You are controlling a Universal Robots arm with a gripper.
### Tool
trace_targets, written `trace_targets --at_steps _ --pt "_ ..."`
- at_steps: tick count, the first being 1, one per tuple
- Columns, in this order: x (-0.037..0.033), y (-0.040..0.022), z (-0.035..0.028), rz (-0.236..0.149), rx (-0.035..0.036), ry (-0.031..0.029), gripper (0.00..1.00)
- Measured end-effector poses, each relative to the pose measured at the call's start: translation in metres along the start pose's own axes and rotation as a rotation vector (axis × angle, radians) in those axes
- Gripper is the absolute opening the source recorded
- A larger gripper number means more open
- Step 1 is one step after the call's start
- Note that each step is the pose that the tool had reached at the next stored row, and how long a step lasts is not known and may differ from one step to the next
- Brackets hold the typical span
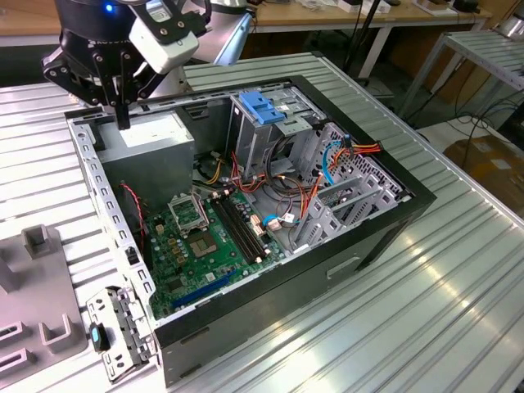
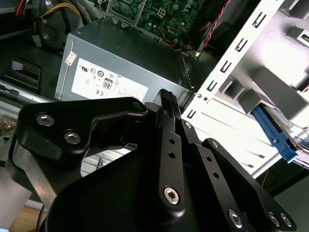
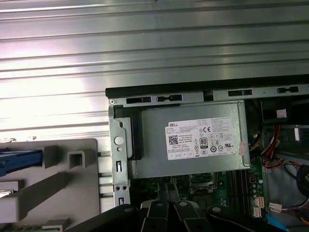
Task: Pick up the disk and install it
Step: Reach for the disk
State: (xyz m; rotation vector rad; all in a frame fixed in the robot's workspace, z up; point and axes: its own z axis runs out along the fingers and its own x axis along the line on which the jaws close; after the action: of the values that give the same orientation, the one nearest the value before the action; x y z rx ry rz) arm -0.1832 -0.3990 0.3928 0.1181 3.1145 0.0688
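Note:
My gripper hangs over the back left corner of the open computer case, just above the grey power-supply box. Its two black fingers are pressed together with nothing between them; in the second wrist view the gripper ends over the box's edge. A blue side rail of the disk lies on the grey holder outside the case, also caught as the disk's blue strip in the second wrist view. Most of the disk's body is out of frame.
Inside the case lie the green motherboard, cable bundles and a metal drive cage with a blue latch. A loose metal bracket rests by the case's front left corner. The ribbed metal table stretches around it.

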Motion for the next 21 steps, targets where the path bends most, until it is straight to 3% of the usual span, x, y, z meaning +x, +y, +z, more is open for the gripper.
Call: trace_targets --at_steps 21 --pt "0.0063 -0.0005 -0.0001 0.000 0.0000 0.0000 0.11"
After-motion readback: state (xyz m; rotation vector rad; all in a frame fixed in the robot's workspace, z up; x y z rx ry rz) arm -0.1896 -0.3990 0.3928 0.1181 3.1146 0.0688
